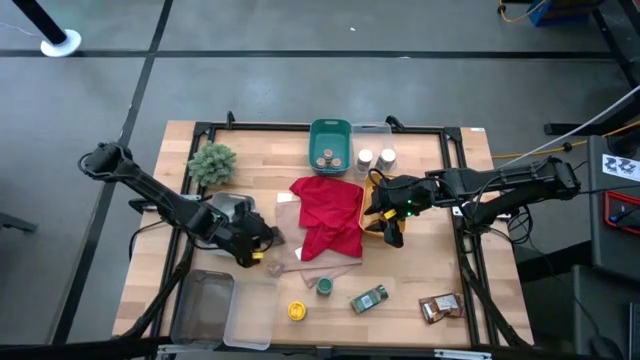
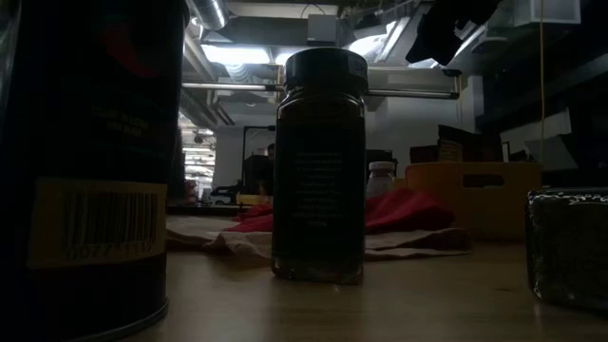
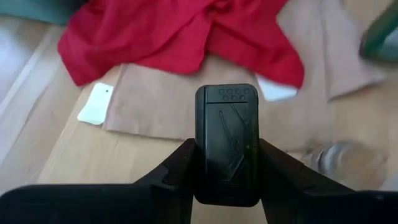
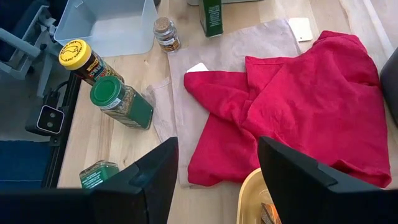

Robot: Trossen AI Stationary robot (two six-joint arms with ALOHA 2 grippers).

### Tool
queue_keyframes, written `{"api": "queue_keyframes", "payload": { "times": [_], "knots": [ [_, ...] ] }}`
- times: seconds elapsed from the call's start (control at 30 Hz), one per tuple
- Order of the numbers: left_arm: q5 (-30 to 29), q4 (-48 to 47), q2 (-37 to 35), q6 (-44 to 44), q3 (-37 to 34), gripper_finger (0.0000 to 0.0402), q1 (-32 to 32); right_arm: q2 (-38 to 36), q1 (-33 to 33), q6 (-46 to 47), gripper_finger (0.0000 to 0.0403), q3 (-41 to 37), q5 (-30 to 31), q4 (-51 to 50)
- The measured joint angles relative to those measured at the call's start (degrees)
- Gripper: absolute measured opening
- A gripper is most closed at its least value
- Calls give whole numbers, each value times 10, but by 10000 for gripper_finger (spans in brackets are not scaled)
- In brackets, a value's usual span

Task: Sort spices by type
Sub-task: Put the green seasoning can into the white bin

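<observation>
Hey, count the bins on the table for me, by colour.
Teal bin: 1
Yellow bin: 1
Clear bins, one beside the teal one, one by the plant and one at the table's front left: 3
Total: 5

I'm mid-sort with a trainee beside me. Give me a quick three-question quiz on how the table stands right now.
1. True or false: the right gripper is holding a jar.
2. Which container holds the two white-lidded jars? A. the teal bin B. the clear bin C. the yellow bin
3. What sits between the fingers of the left gripper?

Key: 1. False, its fingers stand apart with nothing between them. 2. B. 3. A small dark tin.
</observation>
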Motion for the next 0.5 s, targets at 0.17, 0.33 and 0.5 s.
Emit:
{"api": "queue_keyframes", "payload": {
  "times": [0.17, 0.33, 0.5],
  "knots": [
    [-1, -25, -10, -9, 46, 119, 0, 0, 0, 0, 221, 0, 0, 0],
    [-1, -117, -39, -8, 110, 121, 0, 0, 0, 0, 221, 0, 0, 0],
    [-1, -264, -76, -78, 180, 126, 0, 0, 0, 0, 221, 0, 0, 0]
  ]
}}
